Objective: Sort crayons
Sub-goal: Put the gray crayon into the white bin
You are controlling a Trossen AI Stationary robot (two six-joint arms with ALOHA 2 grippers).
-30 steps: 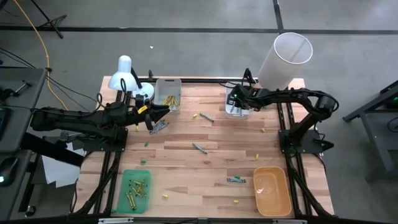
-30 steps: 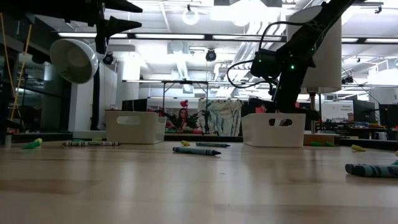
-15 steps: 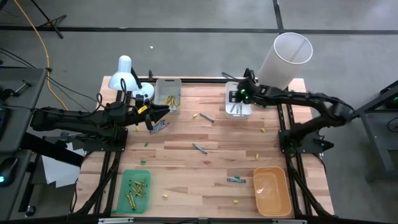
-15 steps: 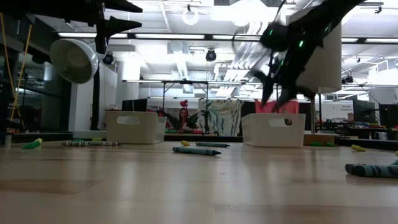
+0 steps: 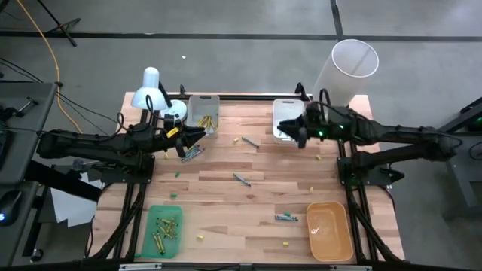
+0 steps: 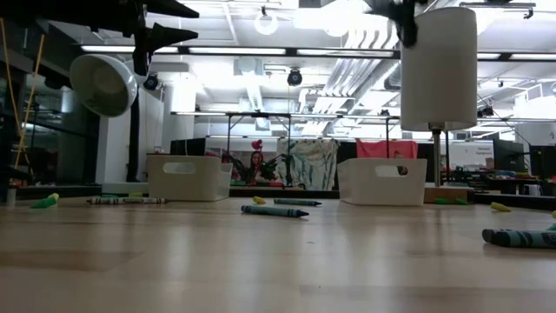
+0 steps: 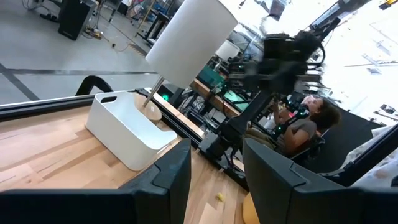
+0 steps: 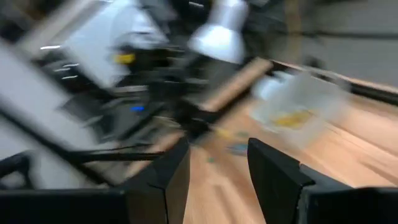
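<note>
Centrally, one crayon (image 5: 241, 179) lies flat, pointing diagonally across the table (image 5: 226, 211).

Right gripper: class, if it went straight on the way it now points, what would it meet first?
The right gripper, open and empty, points across the table toward the left arm. Its wrist view suggests the line runs to the left arm's gripper; depth is unclear.

Grey concrete floor (image 5: 241, 19), bright ceiling lights (image 6: 265, 22) overhead
</note>
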